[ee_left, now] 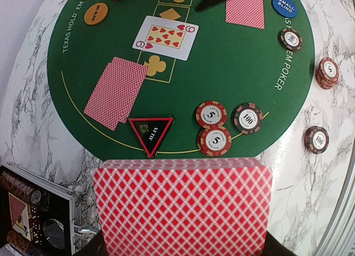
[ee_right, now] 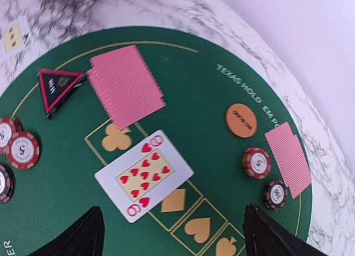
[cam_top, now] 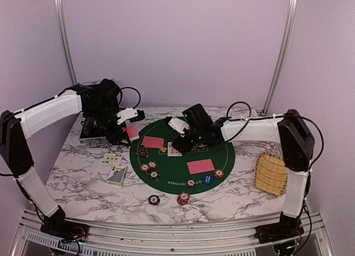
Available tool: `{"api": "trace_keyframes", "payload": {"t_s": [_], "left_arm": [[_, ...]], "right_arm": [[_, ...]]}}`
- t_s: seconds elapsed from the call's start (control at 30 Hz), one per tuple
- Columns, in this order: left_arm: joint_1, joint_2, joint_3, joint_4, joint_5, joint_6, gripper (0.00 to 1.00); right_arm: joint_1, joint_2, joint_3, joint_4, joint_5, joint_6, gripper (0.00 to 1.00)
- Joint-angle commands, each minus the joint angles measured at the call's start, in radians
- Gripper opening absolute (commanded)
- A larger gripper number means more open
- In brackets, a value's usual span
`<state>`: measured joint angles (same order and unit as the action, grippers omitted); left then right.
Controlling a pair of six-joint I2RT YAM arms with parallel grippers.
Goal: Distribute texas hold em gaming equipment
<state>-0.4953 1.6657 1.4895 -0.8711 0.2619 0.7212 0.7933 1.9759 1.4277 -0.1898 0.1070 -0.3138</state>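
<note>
My left gripper (cam_top: 131, 128) is shut on a deck of red-backed playing cards (ee_left: 183, 206), held over the left edge of the green mat (cam_top: 222, 153). Just beyond the deck lie a dark triangular marker (ee_left: 151, 132) and three poker chips (ee_left: 215, 140). My right gripper (ee_right: 175, 239) stands open over the mat's middle, nothing between its fingers. A face-up nine of hearts (ee_right: 144, 175) lies flat on the mat just ahead of it. Face-down card pairs (ee_right: 126, 85) (ee_right: 288, 156) and an orange button (ee_right: 241, 120) rest on the mat.
A silver case (ee_left: 33, 211) sits at the far left behind my left gripper. A wicker tray (cam_top: 271, 172) lies at the right. Two face-up cards (cam_top: 115, 167) and two chip stacks (cam_top: 183, 197) rest on the marble. A blue chip (cam_top: 207, 179) sits on the mat's near side.
</note>
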Motion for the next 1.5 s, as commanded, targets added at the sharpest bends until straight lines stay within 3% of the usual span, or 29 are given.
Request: {"api": "trace_keyframes", "payload": {"t_s": [0.0,0.23,0.47,0.7,1.07,1.47], "left_arm": [[0.003,0.004,0.028,-0.029,0.023,0.007,0.0],[-0.012,0.018,0.037,-0.029,0.003,0.017,0.0],[-0.042,0.056,0.057,-0.029,0.0,0.021,0.0],[-0.091,0.113,0.103,-0.029,-0.016,0.021,0.0],[-0.119,0.155,0.155,-0.028,-0.013,0.014,0.0],[-0.132,0.151,0.15,-0.029,-0.028,0.021,0.0]], "right_arm": [[-0.15,-0.094,-0.034,0.063,-0.283,0.264,0.86],[-0.262,-0.085,-0.062,0.107,-0.516,0.496,0.9],[-0.264,-0.057,-0.105,0.224,-0.779,0.787,0.89],[-0.226,-0.009,-0.1,0.303,-0.847,1.007,0.9],[-0.113,0.066,-0.02,0.416,-0.955,1.139,0.89],[-0.09,0.128,-0.022,0.618,-1.02,1.294,0.86]]}}
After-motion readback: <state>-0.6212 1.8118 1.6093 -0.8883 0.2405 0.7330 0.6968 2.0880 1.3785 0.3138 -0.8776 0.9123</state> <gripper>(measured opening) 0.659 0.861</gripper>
